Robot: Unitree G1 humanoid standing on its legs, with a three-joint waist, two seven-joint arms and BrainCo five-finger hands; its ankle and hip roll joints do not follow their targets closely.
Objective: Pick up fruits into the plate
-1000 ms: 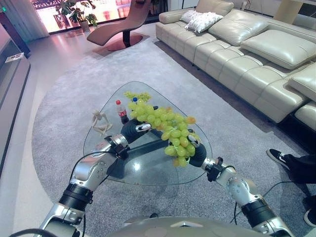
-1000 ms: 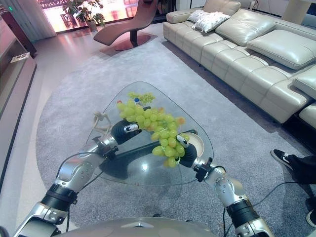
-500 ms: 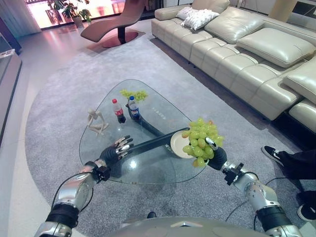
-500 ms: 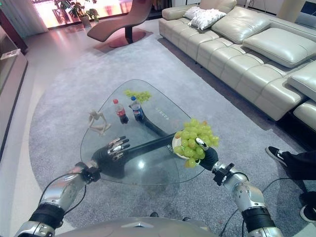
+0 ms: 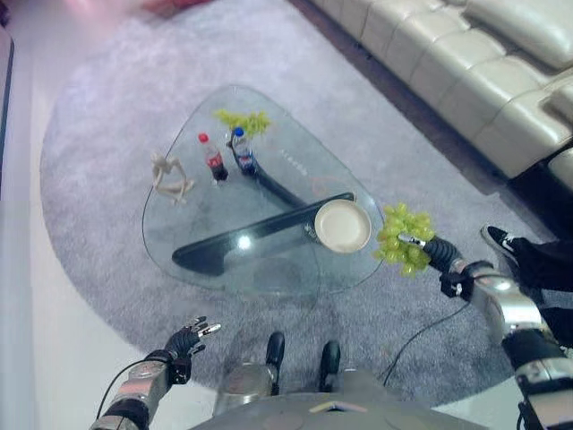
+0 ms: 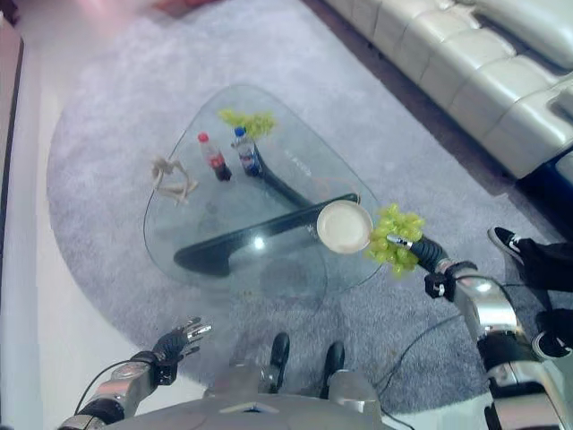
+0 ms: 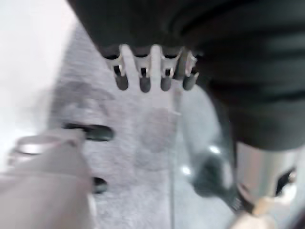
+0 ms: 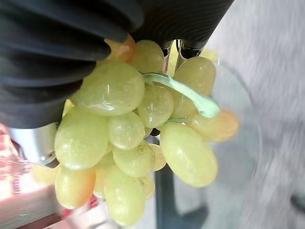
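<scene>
Green grapes (image 5: 403, 237) fill my right hand (image 5: 433, 252), whose fingers are curled round the bunch; in the right wrist view the plump, partly yellowish fruit (image 8: 138, 129) and its pale green stem press against the dark ribbed cover. I hold the bunch in the air just beside the right edge of the glass tabletop (image 5: 269, 269), close to the round cream plate (image 5: 343, 225) but off to its right, not over it. The plate sits bare near that edge. Farther across the tabletop stand two small bottles, one with a red cap (image 5: 212, 158) and one with a blue cap (image 5: 243, 152), a second green grape bunch (image 5: 242, 119) beyond them, and a pale figurine (image 5: 167, 178) to the left. My left hand (image 5: 186, 339) hangs low, well apart from the tabletop, above the grey rug (image 5: 107, 134), its fingers spread and relaxed, holding nothing. A pale sofa (image 5: 448, 72) runs along the right, and a person's dark shoe (image 5: 498, 241) rests on the rug near my right arm.
</scene>
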